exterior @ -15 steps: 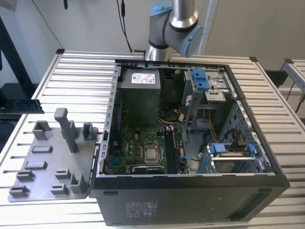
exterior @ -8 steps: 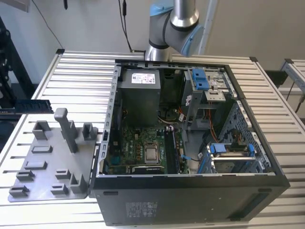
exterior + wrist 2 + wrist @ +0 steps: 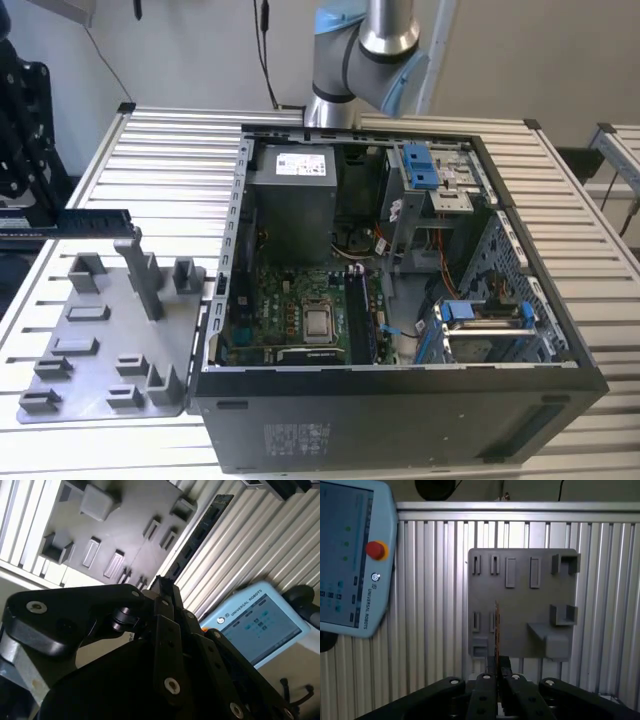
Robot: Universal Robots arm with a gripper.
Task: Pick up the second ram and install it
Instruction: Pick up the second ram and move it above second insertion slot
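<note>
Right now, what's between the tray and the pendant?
Bare table slats, in the first wrist view: nothing lies between the tray and the pendant. The gripper holds the ram edge-on in front of the tray.

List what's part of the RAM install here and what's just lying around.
Part of the job:
- memory stick, gripped in the tool
- open computer case, with its main board

Lying about:
- grey peg tray
- control tablet
- slatted table under it all
</note>
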